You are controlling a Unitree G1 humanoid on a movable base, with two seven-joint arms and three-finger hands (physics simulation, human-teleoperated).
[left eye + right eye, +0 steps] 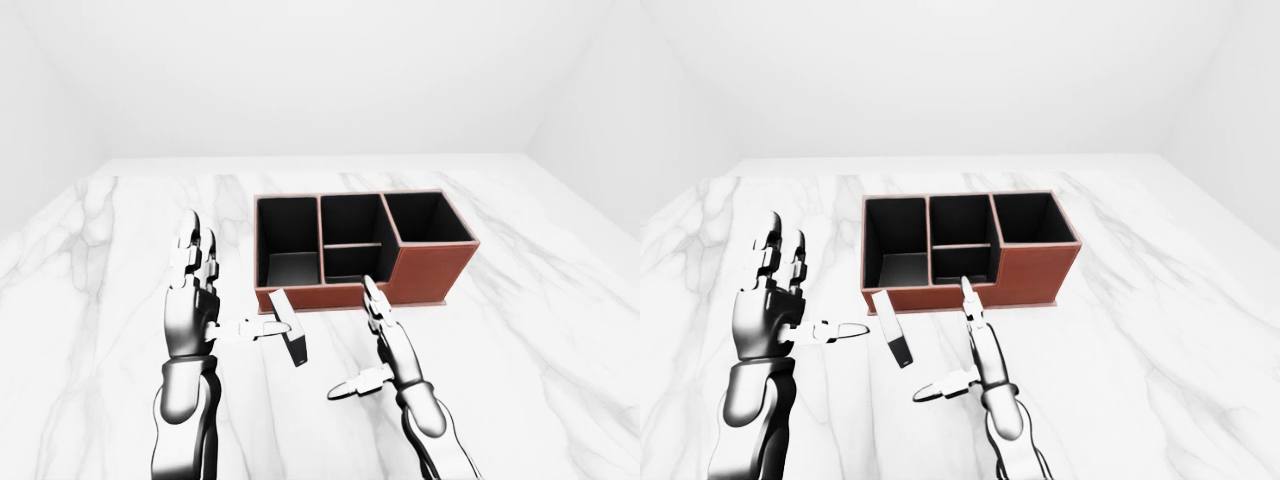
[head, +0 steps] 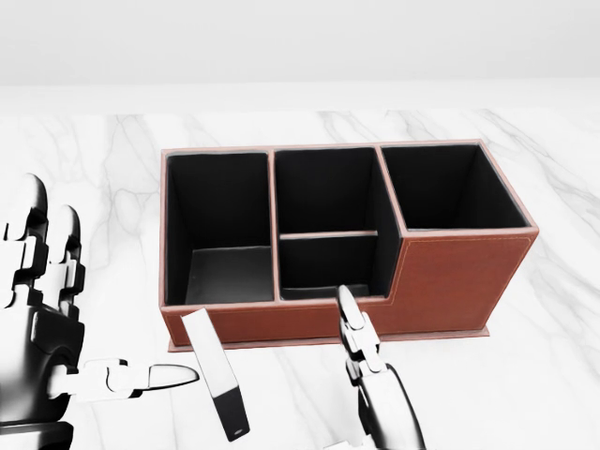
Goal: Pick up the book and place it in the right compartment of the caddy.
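Right now the book (image 2: pixel 216 385) is standing tilted on the marble table (image 1: pixel 560 330), just short of the low wall of the caddy (image 2: pixel 450 281), and neither hand is holding it. The risk, as I judge it, is a knock: the book is balancing on a narrow edge, so a finger brushing its side could be tipping it flat or pushing it under the caddy wall, where a grasp would be harder. A one-sided touch from the left thumb would do the same.

The left hand (image 1: pixel 190 310) is spreading wide, fingers pointing up and thumb reaching sideways toward the book's near face; in the left-eye view the thumb tip is looking very close to the cover, though I cannot tell whether it is touching. The right hand (image 1: pixel 975 355) is also splayed, fingers pointing at the caddy and thumb sticking out toward the book, which is lying just to its left, apart from it. The right compartment (image 2: pixel 441 187) is sitting beyond this hand's fingertips, to their right.
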